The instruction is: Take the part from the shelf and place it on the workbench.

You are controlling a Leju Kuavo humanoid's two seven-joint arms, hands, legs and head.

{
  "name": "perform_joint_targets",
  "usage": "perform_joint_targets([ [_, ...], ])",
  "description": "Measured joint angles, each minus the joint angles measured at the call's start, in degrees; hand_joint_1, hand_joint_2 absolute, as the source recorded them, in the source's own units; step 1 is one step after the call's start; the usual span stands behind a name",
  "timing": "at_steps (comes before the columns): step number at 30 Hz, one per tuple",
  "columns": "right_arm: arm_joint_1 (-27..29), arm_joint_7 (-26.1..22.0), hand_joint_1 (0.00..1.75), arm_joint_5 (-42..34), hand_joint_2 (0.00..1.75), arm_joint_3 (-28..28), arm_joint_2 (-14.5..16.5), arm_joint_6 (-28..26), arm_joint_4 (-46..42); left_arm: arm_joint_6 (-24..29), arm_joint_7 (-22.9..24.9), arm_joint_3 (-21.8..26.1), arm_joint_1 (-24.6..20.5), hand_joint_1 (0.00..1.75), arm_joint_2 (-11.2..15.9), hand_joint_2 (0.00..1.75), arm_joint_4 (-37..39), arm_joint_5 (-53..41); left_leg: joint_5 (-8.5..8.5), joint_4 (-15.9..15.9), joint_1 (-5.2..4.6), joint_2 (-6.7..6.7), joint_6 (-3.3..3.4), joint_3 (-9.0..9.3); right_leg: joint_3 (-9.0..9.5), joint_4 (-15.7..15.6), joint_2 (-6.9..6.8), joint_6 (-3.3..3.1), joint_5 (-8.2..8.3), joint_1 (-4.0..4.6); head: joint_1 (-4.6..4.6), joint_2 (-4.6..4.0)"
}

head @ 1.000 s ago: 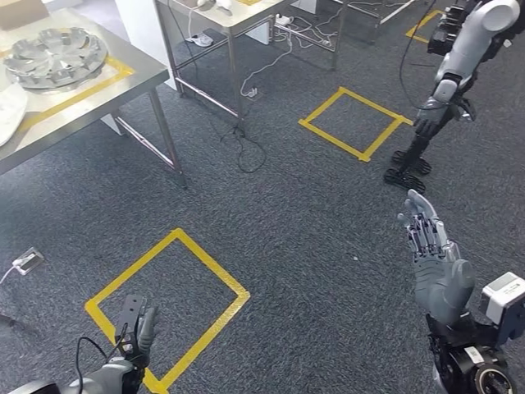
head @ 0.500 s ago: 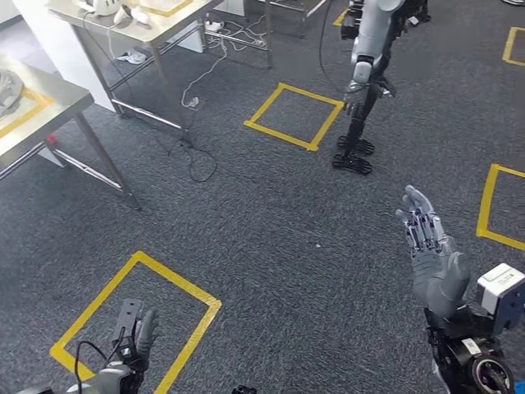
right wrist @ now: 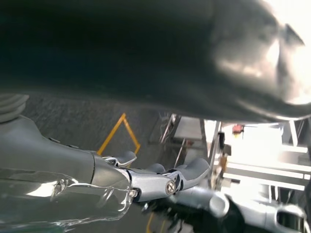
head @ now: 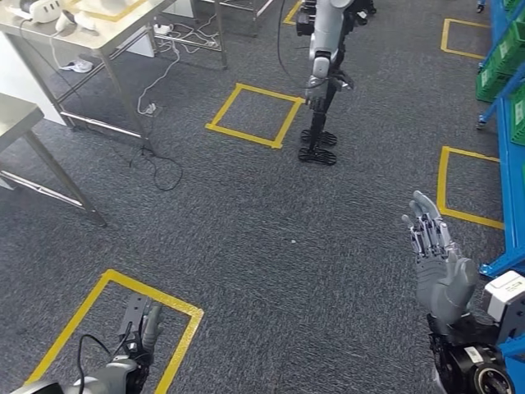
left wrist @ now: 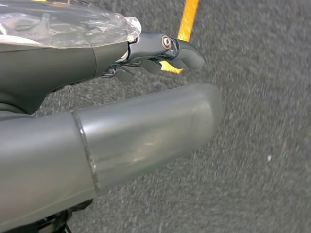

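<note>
Both hands empty — right hand (head: 440, 267) raised, palm up, fingers spread; left hand (head: 139, 341) low over the yellow floor square (head: 108, 328), fingers loosely extended, touching nothing. The part isn't visible, so I can't tell where it lies. Blue shelf (head: 509, 123) with green bins (head: 495, 74) sits at the right edge, steel bench (head: 19, 115) far left. Scene fits heading to the shelf or walking away after a drop — either way, keep arms tucked and clear of the other robot (head: 325, 49) and floor cables (head: 162, 168).
</note>
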Motion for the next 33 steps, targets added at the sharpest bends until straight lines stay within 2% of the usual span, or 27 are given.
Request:
perform_joint_targets([
  [1,0.1,0.0,0.00,0.0,0.00,-0.1,0.0,-0.1,0.0,0.0,0.0,0.0,0.0,0.00,-0.1,0.00,0.0,-0.1,-0.21,0.0,0.01,0.66,-0.19,0.29,2.01,-3.9,-0.55,0.05,2.13,-0.09,0.01,0.00],
  [2,0.1,0.0,0.00,0.1,0.00,-0.2,0.0,-0.1,-0.1,0.0,0.0,0.0,0.0,0.00,-0.2,0.00,0.0,-0.1,-0.46,0.0,-0.04,1.29,-0.45,0.64,4.42,-8.5,-1.79,0.04,3.82,-0.05,0.02,0.00],
  [3,0.2,0.0,0.00,0.2,0.00,-0.2,0.0,-0.1,-0.1,0.0,0.0,0.0,-0.1,0.00,-0.3,0.00,0.0,-0.2,-0.71,0.1,-0.19,1.84,-0.73,0.92,6.60,-12.3,-2.71,-0.22,5.08,0.08,0.03,0.00],
  [4,0.2,0.0,0.00,0.2,0.00,-0.3,0.0,-0.2,-0.2,0.0,0.0,0.0,-0.2,0.00,-0.3,0.00,0.0,-0.2,-0.90,0.1,-0.36,2.32,-1.02,1.13,7.99,-14.7,-3.31,-0.58,5.66,0.25,0.01,0.00],
  [5,0.3,0.1,0.00,0.3,0.00,-0.3,0.0,-0.2,-0.3,0.1,0.0,0.0,-0.2,0.00,-0.3,0.00,0.0,-0.2,-1.00,0.1,-0.51,2.79,-1.30,1.27,8.47,-15.5,-3.45,-1.00,5.56,0.46,-0.09,0.00],
  [7,0.4,0.1,0.00,0.4,0.00,-0.4,0.0,-0.2,-0.4,0.1,0.0,0.0,-0.4,0.00,-0.4,0.00,0.0,-0.2,-1.17,0.1,-0.51,3.66,-1.88,1.41,8.40,-15.6,-2.02,-1.90,5.70,0.59,-0.31,0.00],
  [8,0.5,0.2,0.00,0.5,0.00,-0.5,0.0,-0.2,-0.5,0.1,0.0,0.0,-0.5,0.00,-0.4,0.00,0.0,-0.3,-1.64,0.5,-0.37,3.29,-2.18,1.36,8.41,-15.7,-1.41,-2.29,5.83,0.55,-0.42,0.00],
  [10,0.5,0.4,0.00,0.8,0.00,-0.7,0.0,-0.2,-0.7,0.1,0.0,0.0,-0.6,0.00,-0.5,0.00,-0.1,-0.5,-4.36,4.6,-0.11,0.69,-2.57,-0.32,8.47,-16.1,-0.23,-3.01,6.15,0.36,-0.66,0.00],
  [11,0.5,0.5,0.00,0.9,0.00,-0.7,0.0,-0.2,-0.7,0.1,0.0,0.0,-0.6,0.00,-0.5,0.00,-0.1,-0.6,-6.39,8.7,-0.06,-0.96,-2.62,-2.17,8.39,-16.1,0.37,-3.21,6.23,0.39,-0.86,0.00],
  [12,0.5,0.7,0.00,1.0,0.00,-0.8,0.0,-0.2,-0.7,0.1,0.1,0.0,-0.5,0.00,-0.5,0.00,-0.1,-0.6,-8.26,13.2,-0.08,-1.98,-2.61,-4.42,8.30,-16.1,1.03,-3.36,6.29,0.44,-1.06,0.00],
  [13,0.6,0.8,0.00,1.0,0.00,-0.8,0.0,-0.2,-0.7,0.1,0.1,0.0,-0.3,0.00,-0.5,0.00,-0.1,-0.7,-9.32,16.8,-0.13,-2.47,-2.58,-6.40,8.26,-16.1,1.80,-3.44,6.32,0.52,-1.21,0.00],
  [14,0.7,0.9,0.00,1.1,0.00,-0.8,0.0,-0.2,-0.7,0.1,0.2,0.0,-0.2,0.00,-0.5,0.00,-0.1,-0.7,-9.23,18.5,-0.17,-2.68,-2.47,-7.59,8.24,-16.1,2.62,-3.49,6.35,0.62,-1.30,0.00],
  [15,0.7,1.0,0.00,1.1,0.00,-0.8,0.0,-0.3,-0.7,0.1,0.2,0.0,-0.2,0.00,-0.5,0.00,-0.1,-0.7,-7.91,17.6,-0.19,-2.83,-2.29,-7.57,8.26,-16.1,3.44,-3.50,6.37,0.69,-1.36,0.00],
  [16,0.7,1.1,0.00,1.2,0.00,-0.8,0.0,-0.3,-0.7,0.1,0.3,0.0,-0.2,0.00,-0.5,0.00,-0.1,-0.7,-5.70,14.5,-0.20,-3.19,-2.02,-6.43,8.32,-16.0,4.24,-3.49,6.39,0.75,-1.40,0.00],
  [18,0.7,1.1,0.00,1.2,0.00,-0.9,0.0,-0.3,-0.7,0.1,0.4,0.0,-0.3,0.00,-0.4,0.00,-0.1,-0.7,-1.54,5.9,-0.14,-5.60,-1.33,-2.85,8.29,-15.9,5.71,-3.34,6.43,0.86,-1.44,0.00],
  [19,0.7,1.1,0.00,1.3,0.00,-0.9,0.0,-0.3,-0.8,0.1,0.4,0.0,-0.3,0.00,-0.3,0.00,-0.1,-0.7,-0.51,2.8,-0.13,-6.63,-1.13,-1.57,8.13,-15.9,6.37,-3.15,6.48,0.86,-1.40,0.00],
  [20,0.7,1.2,0.00,1.3,0.00,-0.9,0.0,-0.3,-0.8,0.1,0.4,0.0,-0.4,0.00,-0.2,0.00,-0.1,-0.7,-0.21,1.2,-0.17,-7.31,-1.00,-0.93,7.93,-15.9,7.03,-2.85,6.53,0.78,-1.36,0.00],
  [22,0.8,1.3,0.00,1.3,0.00,-1.0,0.0,-0.4,-1.0,0.1,0.4,0.0,-0.5,0.00,-0.2,0.00,-0.1,-0.7,-0.25,0.6,-0.27,-6.47,-0.81,-0.68,7.44,-16.0,8.33,-2.05,6.74,0.55,-1.34,0.00],
  [23,0.9,1.3,0.00,1.4,0.00,-1.0,0.0,-0.5,-1.1,0.1,0.4,0.0,-0.6,0.00,-0.3,0.00,-0.1,-0.8,-0.13,0.4,-0.23,-5.78,-0.60,-0.51,7.14,-15.8,7.90,-1.71,6.58,0.56,-1.33,0.00],
  [25,1.0,1.4,0.00,1.4,0.00,-1.1,0.0,-0.8,-1.4,0.1,0.4,0.0,-0.7,0.00,-0.5,0.00,-0.2,-0.8,0.09,-0.2,-0.07,-4.27,-0.06,-0.09,5.39,-12.5,4.61,-1.19,4.63,0.75,-0.78,0.00],
  [26,1.1,1.4,0.00,1.5,0.00,-1.1,0.0,-0.9,-1.5,0.1,0.4,0.0,-0.6,0.00,-0.5,0.00,-0.2,-0.8,0.08,-0.3,-0.15,-3.47,0.14,0.06,3.81,-8.9,2.40,-1.00,2.76,0.69,-0.50,0.00],
  [27,1.1,1.5,0.00,1.5,0.00,-1.1,0.0,-0.9,-1.6,0.2,0.4,0.0,-0.5,0.00,-0.5,0.00,-0.2,-0.8,0.00,-0.3,-0.25,-2.75,0.31,0.12,1.84,-4.6,1.08,-0.77,0.80,0.55,-0.24,0.00],
  [28,1.2,1.5,0.00,1.5,0.00,-1.1,0.0,-0.9,-1.6,0.3,0.4,0.0,-0.4,0.00,-0.5,0.00,-0.2,-0.8,-0.09,-0.3,-0.33,-1.96,0.36,0.18,0.03,-0.7,0.53,-0.57,-0.68,0.36,-0.19,0.00],
  [29,1.3,1.6,0.00,1.5,0.00,-1.1,0.0,-0.9,-1.6,0.4,0.4,0.0,-0.3,0.00,-0.5,0.00,-0.2,-0.8,-0.18,-0.3,-0.37,-1.22,0.33,0.25,-0.98,1.5,0.31,-0.41,-1.16,0.19,-0.17,0.00],
  [30,1.4,1.7,0.00,1.5,0.00,-1.1,0.0,-0.9,-1.6,0.4,0.4,0.0,-0.3,0.00,-0.6,0.00,-0.2,-0.9,-0.31,-0.2,-0.36,-0.49,0.23,0.36,-0.76,1.2,0.16,-0.29,-0.48,0.05,-0.14,0.00],
  [31,1.5,1.7,0.00,1.5,0.00,-1.2,0.0,-0.9,-1.6,0.5,0.4,0.0,-0.3,0.00,-0.6,0.00,-0.2,-0.9,-0.48,-0.2,-0.34,0.22,0.07,0.57,0.72,-1.4,-0.14,-0.24,1.17,-0.05,-0.12,0.00],
  [33,1.5,1.8,0.00,1.6,0.00,-1.2,0.0,-0.9,-1.7,0.5,0.4,0.0,-0.3,0.00,-0.7,0.00,-0.2,-1.0,-0.94,-0.2,-0.46,1.53,-0.42,1.15,5.52,-10.2,-2.16,-0.34,4.63,0.09,-0.03,0.00],
])
